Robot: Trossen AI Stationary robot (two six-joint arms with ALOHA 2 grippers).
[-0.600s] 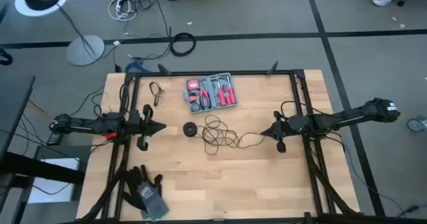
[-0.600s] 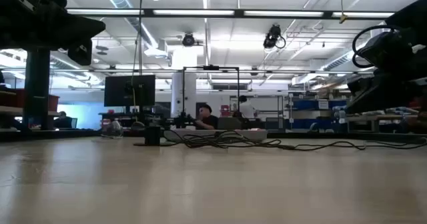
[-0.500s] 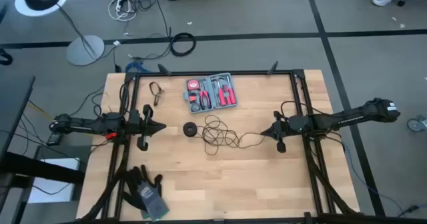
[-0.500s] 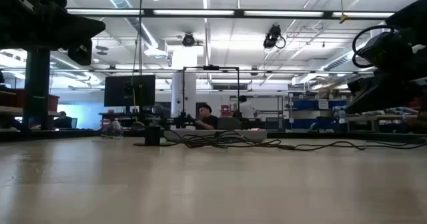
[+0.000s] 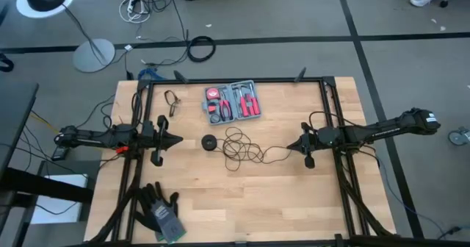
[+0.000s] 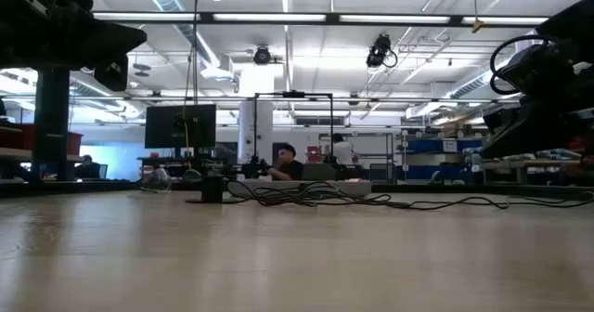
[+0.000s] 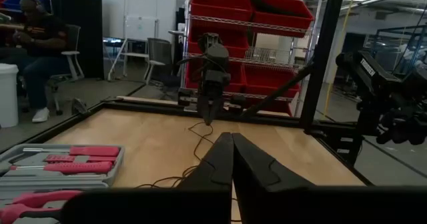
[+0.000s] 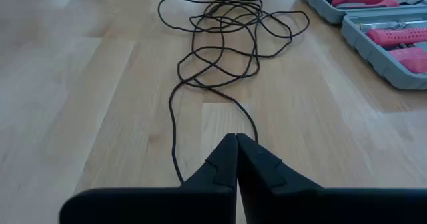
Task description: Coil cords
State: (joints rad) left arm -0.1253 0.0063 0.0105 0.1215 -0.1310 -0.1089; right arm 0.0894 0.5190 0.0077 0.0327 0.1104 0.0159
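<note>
The thin black cord (image 5: 239, 145) lies in a loose tangle on the table's middle. Its round black puck (image 5: 209, 142) rests flat at the tangle's left end. One strand runs right to my right gripper (image 5: 288, 147). That gripper is shut and stands over a bend of the cord (image 8: 175, 127) in the right wrist view (image 8: 236, 143). My left gripper (image 5: 178, 140) is shut and empty, left of the puck. In the left wrist view (image 7: 231, 139) it points at the cord (image 7: 195, 135). In the low view the cord (image 6: 306, 196) lies flat on the tabletop. My right gripper's shut fingers (image 8: 217, 164) stand above a bend of the cord, whose two strands (image 8: 254, 132) pass out of sight under them. The fingers hide that spot, so I cannot tell whether they touch the cord. The strands that show lie slack on the table.
An open grey tool kit with red tools (image 5: 233, 102) lies behind the cord. A pair of glasses (image 5: 172, 100) lies at the far left. Dark gloves (image 5: 158, 210) lie at the near left. Black frame rails (image 5: 327, 107) run along the table's sides. People sit in the room beyond.
</note>
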